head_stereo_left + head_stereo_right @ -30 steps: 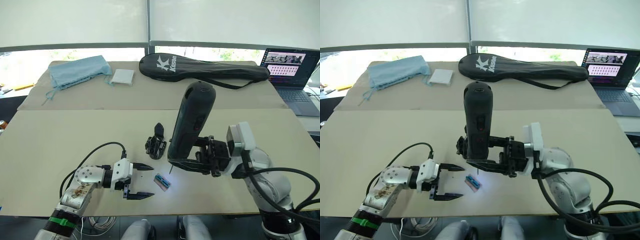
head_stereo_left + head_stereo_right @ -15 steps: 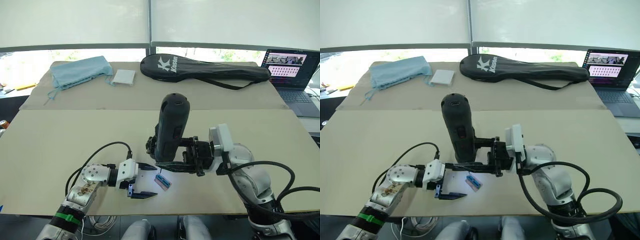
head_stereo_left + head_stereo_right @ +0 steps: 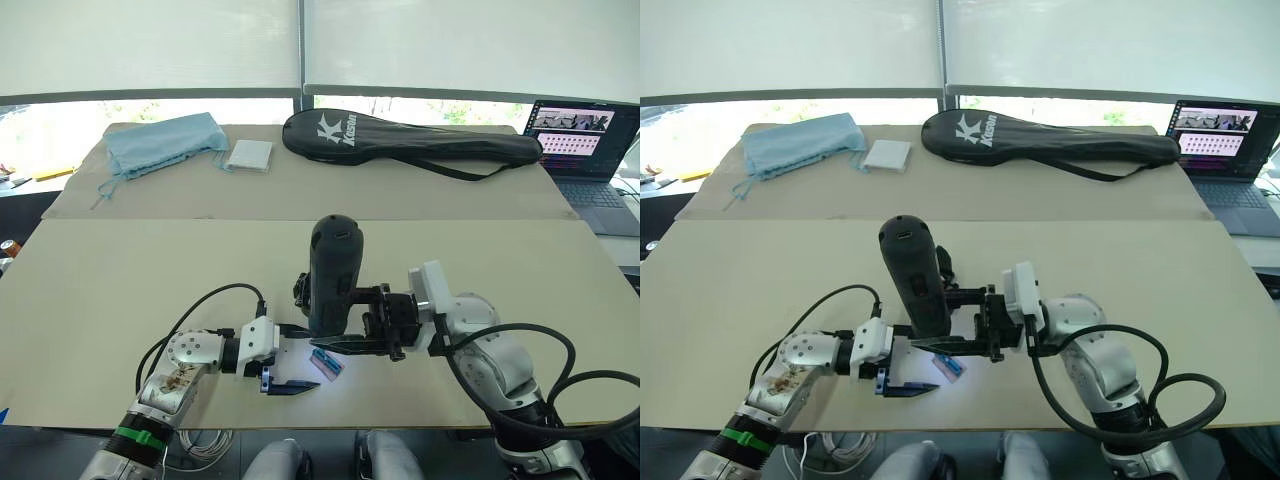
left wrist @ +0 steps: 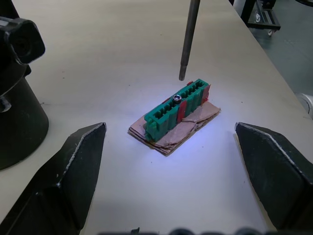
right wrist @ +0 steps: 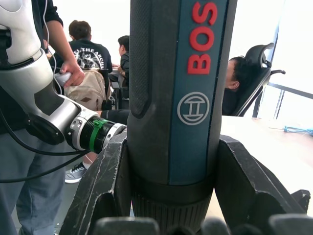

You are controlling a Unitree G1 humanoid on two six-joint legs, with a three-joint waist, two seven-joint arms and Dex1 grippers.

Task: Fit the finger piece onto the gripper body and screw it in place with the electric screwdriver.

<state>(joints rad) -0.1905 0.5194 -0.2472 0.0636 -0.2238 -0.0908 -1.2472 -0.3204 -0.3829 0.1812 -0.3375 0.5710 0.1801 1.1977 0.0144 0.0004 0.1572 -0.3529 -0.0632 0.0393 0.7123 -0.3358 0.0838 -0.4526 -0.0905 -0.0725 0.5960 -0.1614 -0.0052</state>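
Observation:
My right gripper point(image 3: 335, 338) is shut on the electric screwdriver point(image 3: 332, 275), a thick black tool held nearly upright over the table's front middle. Its thin metal bit point(image 4: 188, 39) hangs just above a small green screw holder point(image 4: 176, 110) that has a screw in it and sits on a scrap of cardboard. My left gripper point(image 3: 298, 358) is open, with one finger on each side of that holder. The gripper body point(image 3: 943, 265) stands just behind the screwdriver and is mostly hidden by it; its round black base point(image 4: 19, 103) is beside my left fingers. I cannot make out the finger piece.
At the back lie a black racket bag point(image 3: 410, 140), a blue cloth bag point(image 3: 160, 143) and a white pad point(image 3: 248, 153). A laptop point(image 3: 585, 140) stands at the far right. People point(image 5: 88, 49) are in the room behind the left arm.
My right arm has carried the screwdriver left and down, so its bit now hangs over the green holder. The left gripper has edged right, still open around the holder.

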